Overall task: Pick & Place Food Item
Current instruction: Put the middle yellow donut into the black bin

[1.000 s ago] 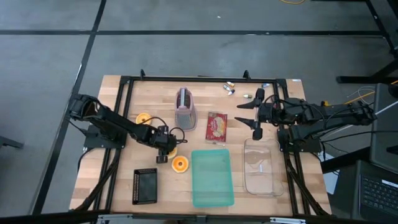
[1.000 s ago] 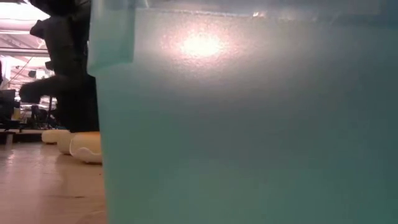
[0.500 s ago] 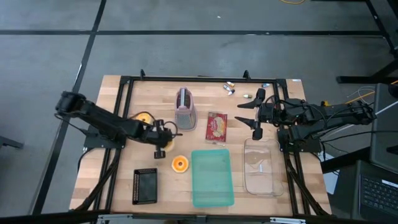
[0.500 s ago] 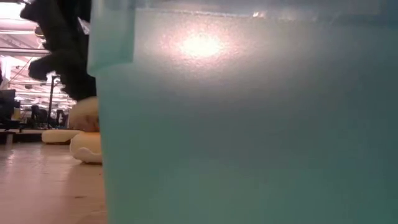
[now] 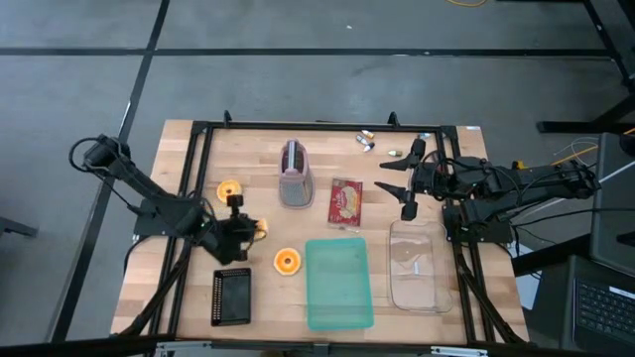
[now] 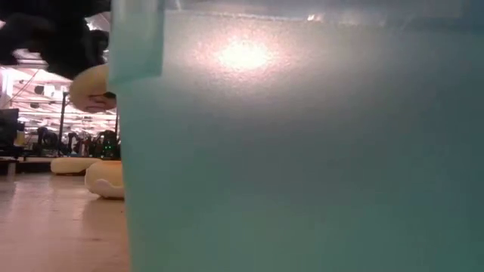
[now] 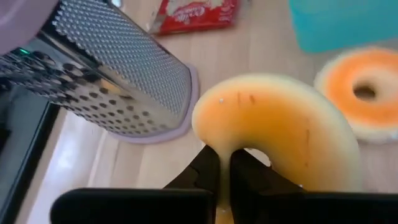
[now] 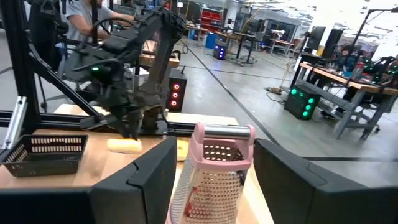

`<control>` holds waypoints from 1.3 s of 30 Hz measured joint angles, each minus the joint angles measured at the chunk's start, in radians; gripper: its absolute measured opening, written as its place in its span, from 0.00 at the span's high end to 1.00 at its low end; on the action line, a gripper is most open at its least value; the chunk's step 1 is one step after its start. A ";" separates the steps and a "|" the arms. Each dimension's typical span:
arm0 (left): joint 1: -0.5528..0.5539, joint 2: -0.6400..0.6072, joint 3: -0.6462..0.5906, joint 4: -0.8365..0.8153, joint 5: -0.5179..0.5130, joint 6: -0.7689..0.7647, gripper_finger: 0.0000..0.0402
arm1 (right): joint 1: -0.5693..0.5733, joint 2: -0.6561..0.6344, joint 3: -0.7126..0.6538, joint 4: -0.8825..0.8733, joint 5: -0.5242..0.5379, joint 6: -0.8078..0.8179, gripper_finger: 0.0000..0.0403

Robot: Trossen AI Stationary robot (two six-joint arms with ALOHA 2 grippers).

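You are looking at three ring donuts with orange tops and pale sides. The held donut (image 7: 280, 134) is hanging clear of the wood, pinched at its rim between the closed fingers of the left gripper (image 5: 241, 227), roughly flat near the table's left side, just above the black basket (image 5: 231, 296). A second donut (image 5: 229, 188) is lying flat farther back on the left. The third donut (image 5: 288, 262) is lying flat just left of the teal bin (image 5: 338, 283).
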 joint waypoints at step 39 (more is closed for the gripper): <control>-0.386 0.359 0.242 -0.196 0.415 -0.548 0.97 | 0.000 0.000 0.000 0.135 0.044 -0.006 0.47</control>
